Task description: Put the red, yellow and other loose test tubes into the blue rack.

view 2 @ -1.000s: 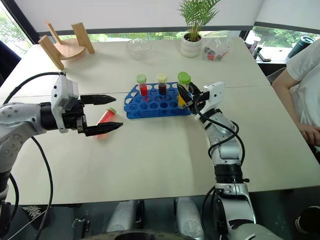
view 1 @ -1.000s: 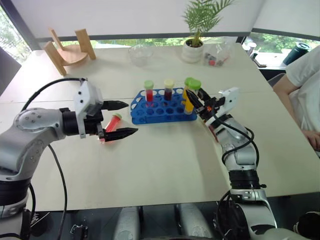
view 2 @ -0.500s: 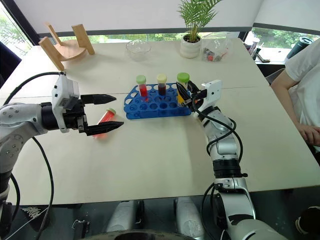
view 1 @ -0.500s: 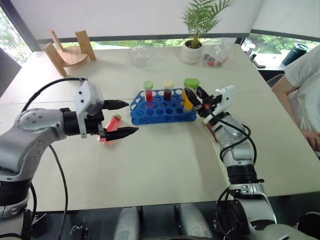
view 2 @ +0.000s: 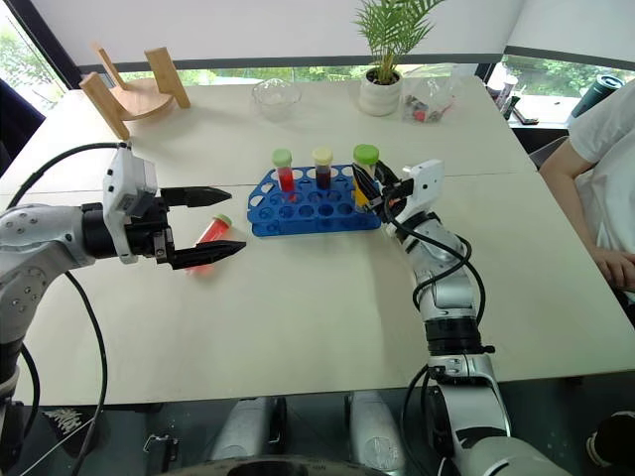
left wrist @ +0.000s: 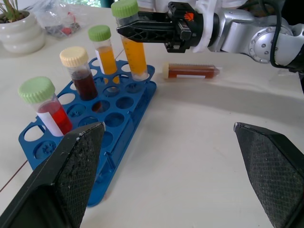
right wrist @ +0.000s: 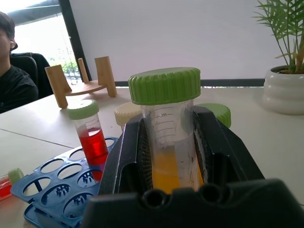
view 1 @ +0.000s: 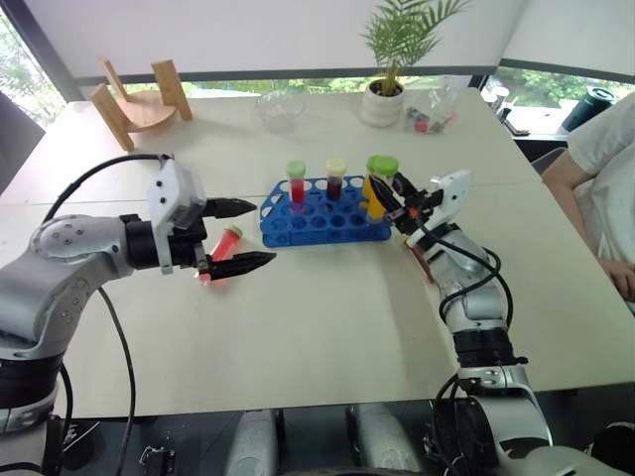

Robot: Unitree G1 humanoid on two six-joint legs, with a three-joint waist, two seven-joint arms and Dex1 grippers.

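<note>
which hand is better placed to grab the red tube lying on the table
Left. The open left hand hovers right at the lying red tube, while the right hand is shut on a yellow tube at the blue rack.

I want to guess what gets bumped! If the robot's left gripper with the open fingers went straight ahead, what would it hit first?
Probably the blue rack. One finger of the left gripper points towards it in the left wrist view. A loose red tube lies on the table under the open fingers, seemingly below that line, though depth is unclear.

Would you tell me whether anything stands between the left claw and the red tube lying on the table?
Nothing visible does. The left claw is open close by the red tube, which lies on bare table off the blue rack's left end.
</note>
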